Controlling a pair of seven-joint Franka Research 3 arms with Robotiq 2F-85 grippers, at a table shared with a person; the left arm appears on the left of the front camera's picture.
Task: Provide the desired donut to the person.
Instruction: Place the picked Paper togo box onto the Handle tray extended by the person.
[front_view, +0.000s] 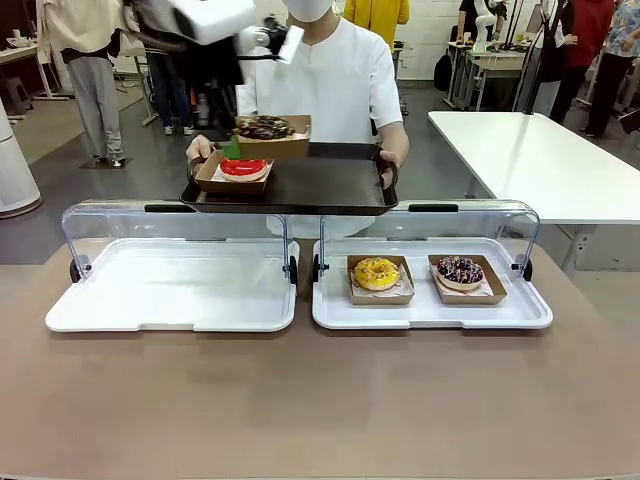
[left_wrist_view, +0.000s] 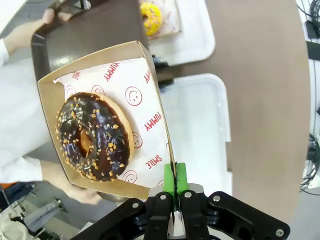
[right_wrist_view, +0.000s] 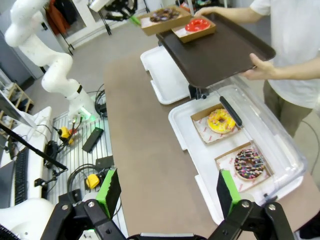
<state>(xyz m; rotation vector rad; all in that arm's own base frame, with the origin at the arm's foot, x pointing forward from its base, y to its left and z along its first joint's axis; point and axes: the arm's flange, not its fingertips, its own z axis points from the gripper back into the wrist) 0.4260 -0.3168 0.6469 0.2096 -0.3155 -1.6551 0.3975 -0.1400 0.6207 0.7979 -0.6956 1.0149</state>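
Left end effector (left_wrist_view: 175, 186) pinching donut box (left_wrist_view: 107, 117)

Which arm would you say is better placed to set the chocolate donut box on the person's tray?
The left: its gripper is shut on the chocolate donut box, above the tray. The right gripper stands open, well back.

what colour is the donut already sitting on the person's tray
Red icing, on the donut resting on the dark tray; clearest in the front view.

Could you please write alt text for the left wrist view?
The left gripper, shut, pinches the edge of a cardboard box holding a chocolate donut with nut crumbs, above the dark tray the person holds. Beyond lies a yellow donut in a white display tray.
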